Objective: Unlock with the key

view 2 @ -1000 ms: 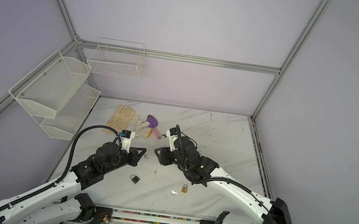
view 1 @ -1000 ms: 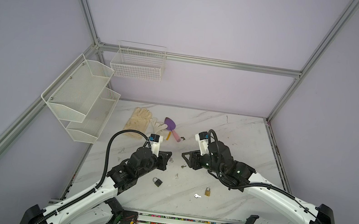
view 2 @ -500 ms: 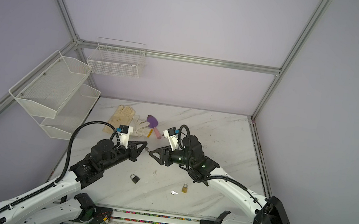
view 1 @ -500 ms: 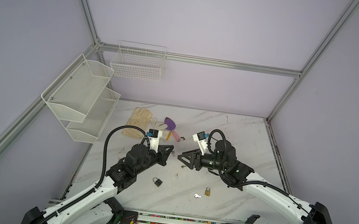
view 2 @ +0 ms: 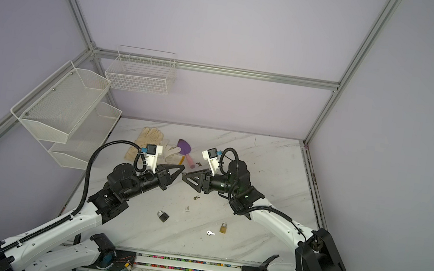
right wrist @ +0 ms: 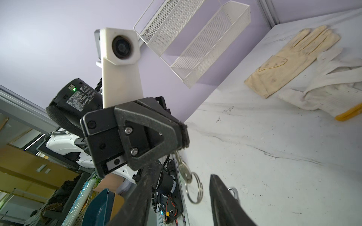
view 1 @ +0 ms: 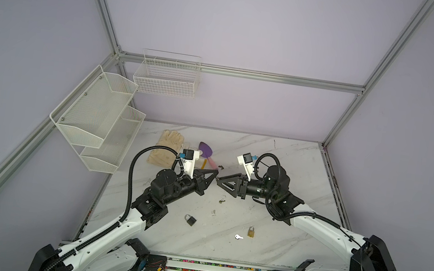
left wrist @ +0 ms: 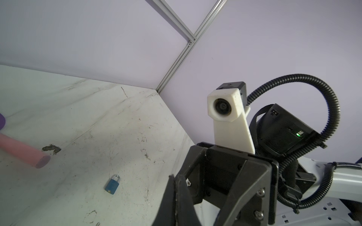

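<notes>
Black padlock (view 1: 191, 220) and brass padlock (view 1: 251, 231) lie untouched near the front edge. Above the surface (view 1: 290, 181) both arms have swung up tip to tip: left fingers (right wrist: 176, 131) pinch the ringed key (right wrist: 182, 166), and right fingers (right wrist: 223, 199) stand half-open, empty, beside it. A handover looks likely, with clear room toward the gloves (view 1: 167, 149).

Key (right wrist: 183, 169): blade hidden in the closed jaws of the left gripper (right wrist: 183, 135); head and ring (right wrist: 199, 188) blurred; too small to make out in both top views. Right gripper (right wrist: 184, 171): fingers (right wrist: 223, 203) cut off by the frame edge, one hiding a padlock (right wrist: 233, 190) but for its shackle. Trowel (left wrist: 23, 151): blurred, handle cut off at the left wrist view's edge. Glove (view 1: 166, 149): partly covered by the left arm's cable (view 1: 134, 165).
</notes>
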Motion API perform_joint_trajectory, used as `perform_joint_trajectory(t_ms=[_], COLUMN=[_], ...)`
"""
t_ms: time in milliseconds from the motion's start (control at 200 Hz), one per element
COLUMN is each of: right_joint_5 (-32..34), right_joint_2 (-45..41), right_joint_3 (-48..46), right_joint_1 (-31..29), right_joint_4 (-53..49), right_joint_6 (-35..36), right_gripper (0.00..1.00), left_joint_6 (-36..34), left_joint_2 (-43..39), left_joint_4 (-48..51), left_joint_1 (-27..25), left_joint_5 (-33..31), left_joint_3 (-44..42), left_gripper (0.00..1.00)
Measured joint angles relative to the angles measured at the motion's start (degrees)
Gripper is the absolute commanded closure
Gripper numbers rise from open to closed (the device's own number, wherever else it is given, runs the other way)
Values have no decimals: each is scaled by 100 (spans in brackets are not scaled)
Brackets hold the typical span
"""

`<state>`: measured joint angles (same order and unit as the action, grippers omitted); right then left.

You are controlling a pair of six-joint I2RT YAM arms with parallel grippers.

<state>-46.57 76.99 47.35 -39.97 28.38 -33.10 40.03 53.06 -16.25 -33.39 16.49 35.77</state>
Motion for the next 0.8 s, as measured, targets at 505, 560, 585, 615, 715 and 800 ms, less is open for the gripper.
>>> perform_joint_trajectory(t_ms=[505,560,585,615,715,800], right_joint_5=[-92,-90,-85,-85,-85,-90], right_joint_2=[63,63,63,63,63,63], right_joint_3=[-50,-68,-68,-70,-72,-72], right_joint_1=[2,2,2,2,2,2], right_joint_4=[409,413,413,415,435,452], right_joint_6=[-262,-269,-267,-278,-302,-337], right_gripper=[63,65,66,67,68,70], left_joint_6=[94,94,94,94,94,94], left_joint_2=[81,76,70,61,28,17], left_joint_4=[-260,-260,-260,-260,-275,-306], left_joint_1=[0,0,0,0,0,0], left_joint_5=[177,177,177,177,177,177], left_joint_3=[13,13,13,13,13,13], left_gripper=[100,100,100,100,100,100])
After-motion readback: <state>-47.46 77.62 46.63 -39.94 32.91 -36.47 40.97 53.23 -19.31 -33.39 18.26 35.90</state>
